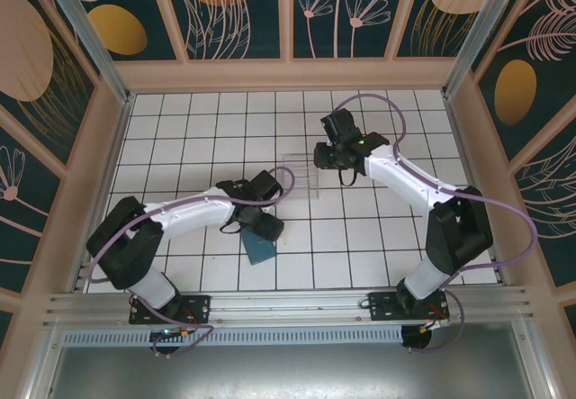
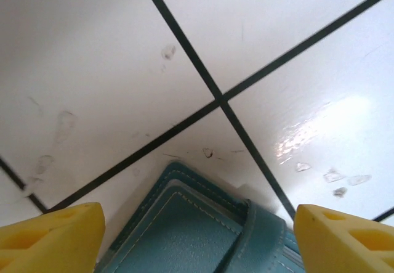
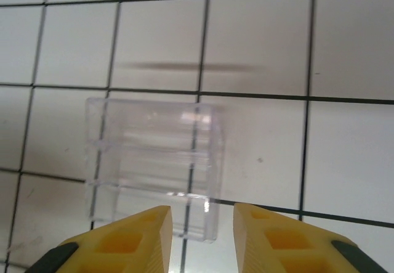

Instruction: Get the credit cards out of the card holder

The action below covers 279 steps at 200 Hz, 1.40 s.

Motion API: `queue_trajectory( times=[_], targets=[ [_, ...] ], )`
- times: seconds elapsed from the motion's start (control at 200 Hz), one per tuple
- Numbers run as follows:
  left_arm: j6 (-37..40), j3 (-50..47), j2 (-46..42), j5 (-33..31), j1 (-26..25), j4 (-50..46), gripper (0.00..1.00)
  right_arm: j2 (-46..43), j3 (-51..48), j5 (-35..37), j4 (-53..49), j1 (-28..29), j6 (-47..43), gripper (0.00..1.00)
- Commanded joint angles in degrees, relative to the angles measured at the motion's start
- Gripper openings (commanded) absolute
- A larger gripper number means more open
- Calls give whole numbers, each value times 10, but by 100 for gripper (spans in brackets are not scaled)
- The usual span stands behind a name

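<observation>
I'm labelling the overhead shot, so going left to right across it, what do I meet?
The left arm's elbow → card holder → clear plastic tray → right arm's elbow.

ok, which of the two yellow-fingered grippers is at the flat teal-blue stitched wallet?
The left gripper: a corner of the flat teal-blue wallet lies between its wide-spread fingers. The right gripper, fingers closer together, faces the clear plastic tray instead.
</observation>
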Motion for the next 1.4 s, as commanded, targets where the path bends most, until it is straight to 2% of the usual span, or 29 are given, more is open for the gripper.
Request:
queue_trajectory(
  times=[0.0, 0.13, 0.265, 0.365, 0.445, 0.666, 0.836, 0.916, 1.211, 1.391],
  targets=[
    [-46, 5, -32, -23, 13, -18, 81, -20, -3, -81, 27, -1, -60, 33],
    [-107, -19, -63, -52, 46, -36, 79, -26, 2, -124, 24, 6, -118, 34],
    [-175, -77, -108, -78, 84, -45, 70, -31, -2, -157, 29, 8, -153, 35],
    [-207, -107, -119, -97, 86, -62, 68, -24, 6, -163, 20, 10, -168, 36],
    [-225, -104, -114, -97, 87, -71, 67, -19, 12, -160, 14, 12, -176, 36],
    [-268, -102, -78, -148, 86, -107, 65, -20, 12, -154, 2, 17, -183, 36],
    [-240, -111, -59, -81, 86, -75, 59, -26, 0, -159, 0, 24, -193, 36],
    [-231, -114, -56, -64, 86, -58, 59, -28, -6, -165, 2, 29, -211, 36],
    [-204, -97, -30, -13, 86, -3, 65, -56, -106, -194, 37, 98, -385, 39],
    [-215, -101, -47, -52, 86, 4, 68, -53, -156, -206, 54, 151, -462, 39]
  ],
)
